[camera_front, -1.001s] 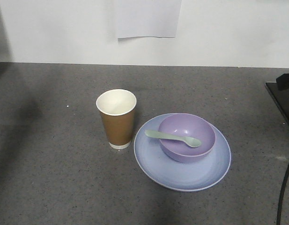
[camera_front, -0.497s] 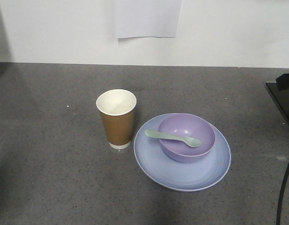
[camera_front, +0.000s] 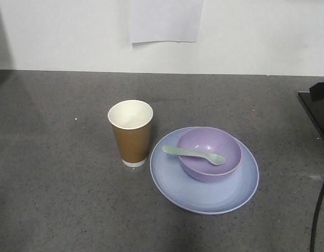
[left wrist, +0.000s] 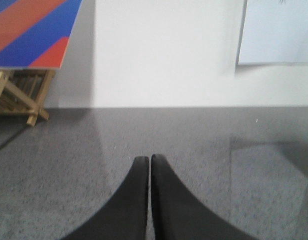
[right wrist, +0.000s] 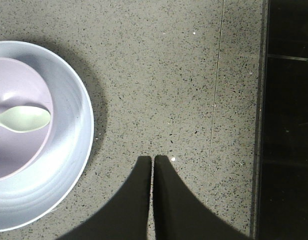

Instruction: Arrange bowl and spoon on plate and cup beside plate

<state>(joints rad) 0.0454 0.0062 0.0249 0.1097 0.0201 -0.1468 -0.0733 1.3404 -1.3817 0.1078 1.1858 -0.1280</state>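
The pale blue plate [camera_front: 204,194] lies on the grey counter, and the purple bowl [camera_front: 210,163] sits on its far half. Across the bowl rests the mint-green spoon [camera_front: 194,154], handle pointing left. The brown paper cup [camera_front: 131,132] stands upright just left of the plate. In the right wrist view the plate [right wrist: 69,165], bowl [right wrist: 19,145] and spoon [right wrist: 24,119] fill the left edge; my right gripper [right wrist: 153,160] hangs shut and empty over bare counter to their right. My left gripper [left wrist: 150,159] is shut and empty, facing the wall. Neither gripper shows in the front view.
A black appliance edge [camera_front: 316,113] with a cable [camera_front: 319,215] sits at the counter's right side, seen as a dark strip [right wrist: 286,120] in the right wrist view. A sheet of paper [camera_front: 164,20] hangs on the white wall. A wooden easel with a striped board [left wrist: 29,55] stands far left.
A dark shadow on the counter's left side has faded away toward the left. The dishes and cup have not moved.
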